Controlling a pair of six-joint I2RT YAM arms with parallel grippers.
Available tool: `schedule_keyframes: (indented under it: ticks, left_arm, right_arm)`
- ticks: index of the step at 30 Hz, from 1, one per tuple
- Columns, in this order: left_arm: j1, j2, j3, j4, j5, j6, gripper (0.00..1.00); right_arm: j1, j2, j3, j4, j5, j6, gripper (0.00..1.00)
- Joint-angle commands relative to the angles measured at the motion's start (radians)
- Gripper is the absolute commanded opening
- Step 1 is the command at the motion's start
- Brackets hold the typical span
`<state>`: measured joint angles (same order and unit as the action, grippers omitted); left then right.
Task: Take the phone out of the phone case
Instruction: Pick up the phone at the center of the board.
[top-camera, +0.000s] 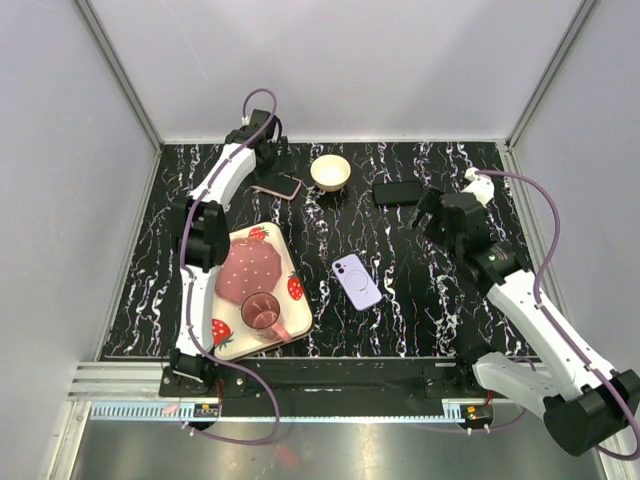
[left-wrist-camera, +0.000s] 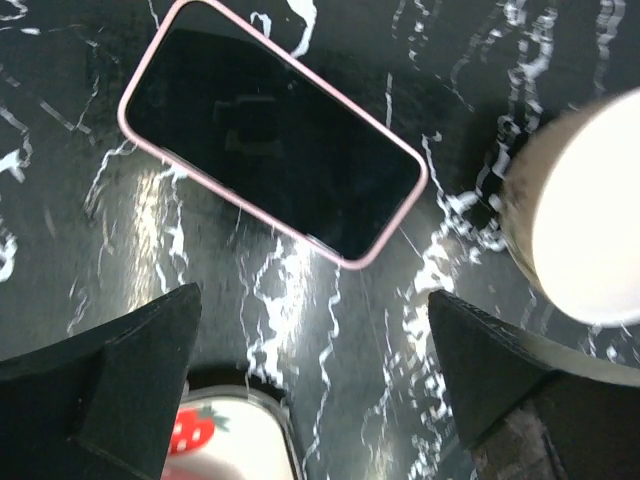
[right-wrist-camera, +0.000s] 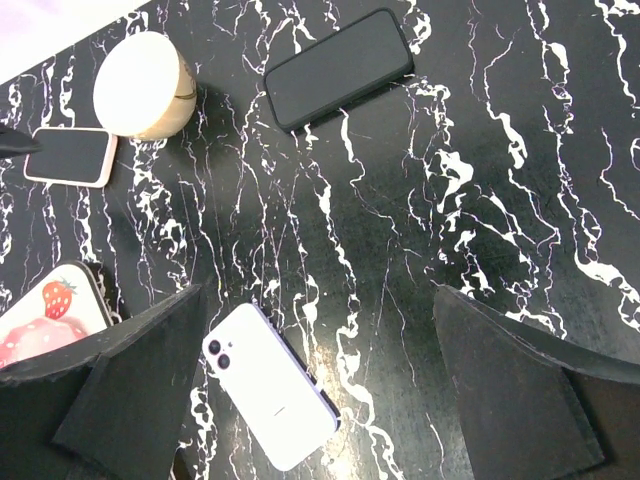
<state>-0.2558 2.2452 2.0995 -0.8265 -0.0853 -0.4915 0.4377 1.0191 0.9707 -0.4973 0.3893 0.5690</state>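
Phone (left-wrist-camera: 270, 135): dark screen up, seated inside a pink case, only the rim showing; lies flat on the far left of the tabletop (top-camera: 420, 300), just beside the cream bowl (top-camera: 330, 171).
Left claw (left-wrist-camera: 312, 300): jaws spread wide, hovers over the cased phone, holds nothing.
Right claw (right-wrist-camera: 318, 295): jaws spread wide, empty, above bare tabletop on the right.
Black phone (top-camera: 398, 192): flat, right of the bowl, apart from it.
Lavender phone (top-camera: 357, 281): back up, mid-tabletop, well apart from the pink one.
Strawberry tray (top-camera: 283, 255): near left, carries a pink cloth and a mug.
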Motion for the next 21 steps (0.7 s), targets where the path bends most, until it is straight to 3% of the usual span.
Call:
schedule_keyframes:
  ticks: [1,5,13,21]
  left_arm:
    - [0.024,0.135,0.198,-0.114,-0.016,-0.033,0.99]
    - [0.021,0.186,0.206,-0.086,0.018,-0.055,0.99]
    - [0.029,0.191,0.093,-0.097,-0.106,-0.082,0.99]
    - [0.101,0.217,0.094,-0.166,-0.156,-0.079,0.99]
  right_arm:
    - [0.003,-0.057,-0.035,0.028,-0.009,-0.006,1.00]
    - [0.003,-0.044,-0.040,0.028,-0.007,-0.004,1.00]
    - [0.001,0.024,-0.023,0.045,-0.007,-0.012,1.00]
    - [0.004,0.033,-0.020,0.048,-0.001,-0.017,1.00]
